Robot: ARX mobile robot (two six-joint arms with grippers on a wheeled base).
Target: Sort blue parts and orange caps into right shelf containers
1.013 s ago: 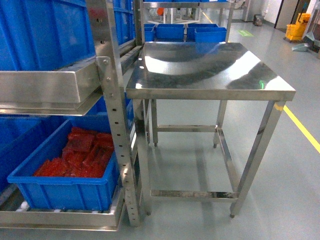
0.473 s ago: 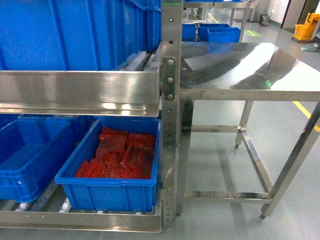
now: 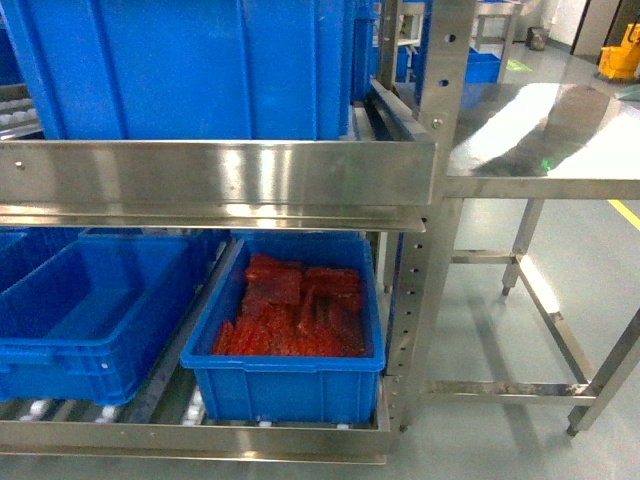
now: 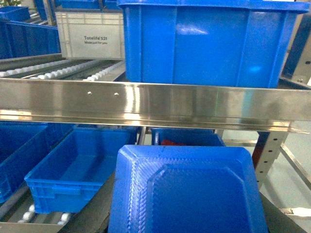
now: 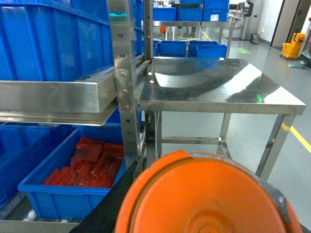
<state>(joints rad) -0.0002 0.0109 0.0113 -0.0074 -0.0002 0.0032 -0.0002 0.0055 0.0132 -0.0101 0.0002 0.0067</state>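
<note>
A blue part (image 4: 187,187) fills the bottom of the left wrist view, and my left gripper (image 4: 187,227) is shut on it; dark fingers (image 4: 95,213) show at its sides. An orange cap (image 5: 204,196) fills the bottom of the right wrist view, held in my shut right gripper (image 5: 204,228), with a dark finger (image 5: 99,208) at its left. Neither gripper appears in the head view. The steel shelf (image 3: 230,175) faces me with blue containers: a large one (image 3: 190,65) on the upper level and an empty one (image 3: 90,310) at lower left.
A lower crate (image 3: 285,375) holds red flat packets (image 3: 290,315). A perforated upright (image 3: 435,200) ends the shelf on the right. Beyond it stands a bare steel table (image 3: 540,130). A yellow mop bucket (image 3: 622,55) sits far back on the grey floor.
The head view has shifted left along the shelf: the table slid from the centre to the right edge, and the crate of red packets moved from lower left toward the middle.
</note>
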